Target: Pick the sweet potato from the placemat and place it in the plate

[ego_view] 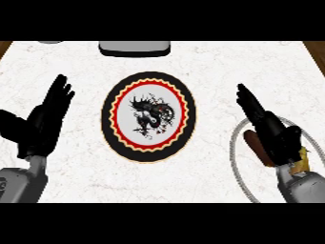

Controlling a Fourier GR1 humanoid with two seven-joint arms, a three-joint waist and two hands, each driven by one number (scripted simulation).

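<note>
- Lower right of the frame: the right robot hand (272, 131) comes in over a pale, thin-rimmed placemat (237, 143). Its fingers are straight and pointing toward the top of the frame, so it is open and holding nothing.
- The sweet potato (252, 142) lies on that placemat, directly under and just to the left of the right robot hand. Only a reddish-brown sliver shows along the left edge of the palm, with a yellowish bit near the wrist that is a separate object. The rest is hidden.
- Judging from what shows, its long axis runs roughly from the bottom toward the top of the frame, tilted slightly, almost in line with the fingers. I cannot tell whether the palm touches it.
- Lower left: the left robot hand (39, 121) rests open over the tabletop (214, 64), fingers up and thumb spread. It is well apart from the sweet potato, so the right robot hand is clearly the nearer one.
- Centre of the frame: the plate (148, 116), with a black rim, a red scalloped ring and a dark figure in the middle, holds nothing. It lies to the left of the right robot hand, between the two hands, so the carry would run leftward.
- Upper edge: a grey object (135, 46) sits beyond the plate, cut off by the frame.
</note>
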